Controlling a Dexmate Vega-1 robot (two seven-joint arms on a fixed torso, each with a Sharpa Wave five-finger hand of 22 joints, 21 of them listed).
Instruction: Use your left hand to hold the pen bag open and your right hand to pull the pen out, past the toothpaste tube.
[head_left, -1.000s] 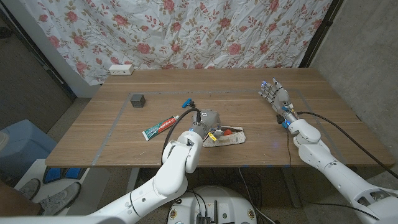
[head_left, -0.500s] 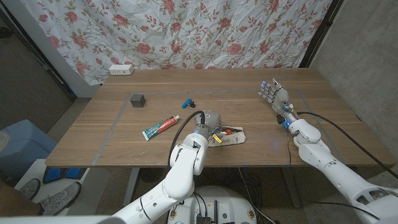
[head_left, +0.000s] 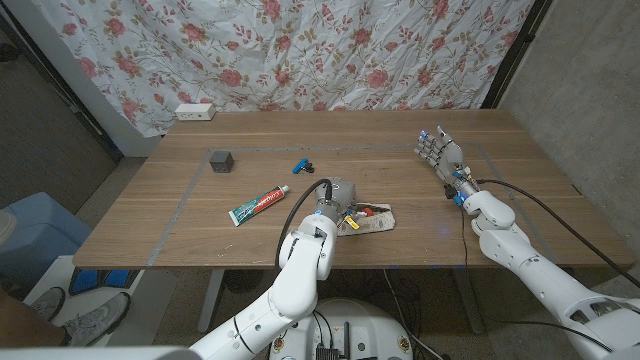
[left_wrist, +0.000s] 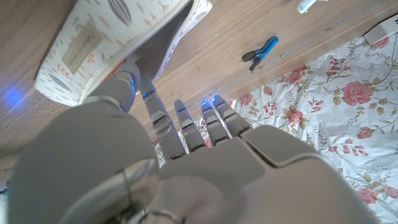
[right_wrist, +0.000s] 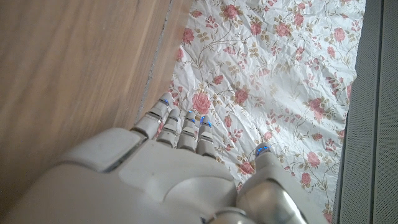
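On the wooden table (head_left: 180, 200) before the flowered curtain (head_left: 300, 50), the left hand (head_left: 336, 195) has settled at the pen bag (head_left: 370, 220), one finger (left_wrist: 127, 84) touching its opening, whether gripping I cannot tell, while the right hand (head_left: 441, 155) still waits near the right edge, fingers apart and empty, so the pulling has not begun.

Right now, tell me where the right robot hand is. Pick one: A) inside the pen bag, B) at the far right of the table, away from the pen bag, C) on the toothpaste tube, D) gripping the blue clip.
B: in the head view the right robot hand is open at the table's far right side, well apart from the pen bag, where the left robot hand is.
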